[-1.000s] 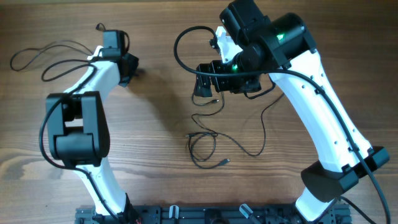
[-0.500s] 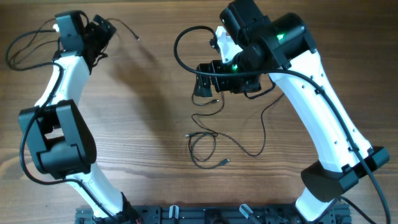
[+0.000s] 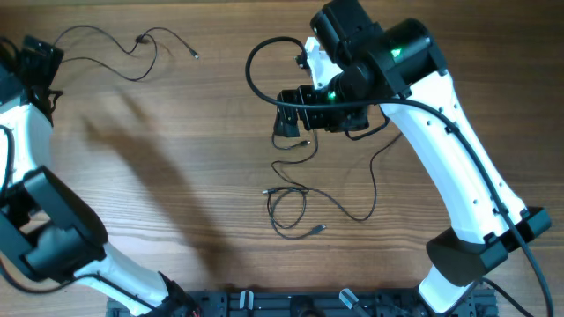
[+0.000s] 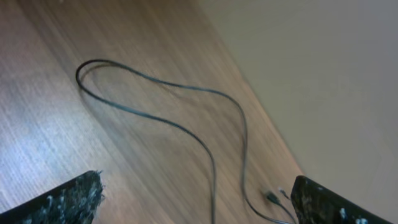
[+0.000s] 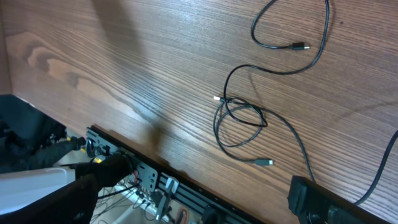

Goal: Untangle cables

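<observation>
The small knot of thin black cables (image 3: pixel 287 208) lies on the brown wooden desk (image 3: pixel 194 132) just on the near side of the right jaws, open and empty, far nearer than the left jaws, also open, facing one separate thin black wire (image 3: pixel 132 42).

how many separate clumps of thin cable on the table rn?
2. One loose strand in the far-left corner; one tangled coil in the middle. More may be hidden under the right arm.
</observation>
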Robot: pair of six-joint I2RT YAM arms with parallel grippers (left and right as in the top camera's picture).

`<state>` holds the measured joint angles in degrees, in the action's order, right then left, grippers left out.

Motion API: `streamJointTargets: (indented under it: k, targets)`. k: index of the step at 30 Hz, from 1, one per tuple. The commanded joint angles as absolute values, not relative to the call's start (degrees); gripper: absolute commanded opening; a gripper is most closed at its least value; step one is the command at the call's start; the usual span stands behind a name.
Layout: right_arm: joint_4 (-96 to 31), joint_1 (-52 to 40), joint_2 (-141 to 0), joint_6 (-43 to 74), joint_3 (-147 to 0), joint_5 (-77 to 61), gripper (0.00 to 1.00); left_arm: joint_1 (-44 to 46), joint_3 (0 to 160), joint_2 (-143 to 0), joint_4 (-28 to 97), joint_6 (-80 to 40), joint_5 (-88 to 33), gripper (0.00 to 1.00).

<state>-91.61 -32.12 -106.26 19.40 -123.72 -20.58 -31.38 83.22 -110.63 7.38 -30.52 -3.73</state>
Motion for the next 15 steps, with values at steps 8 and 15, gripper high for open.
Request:
streamJointTargets:
  k: [8,15]
  targets:
    - [-90.6,-32.7,-105.6,19.8,-123.2,-20.7,1.00,-32.5,83.4,-133.9,-17.3,-33.9,-6.0,0.89]
    - [-91.3,-32.7,-105.6,22.7,-123.2,-20.2,1.00,-33.5,89.7,-133.8,-25.1,-33.5,-9.5,0.04]
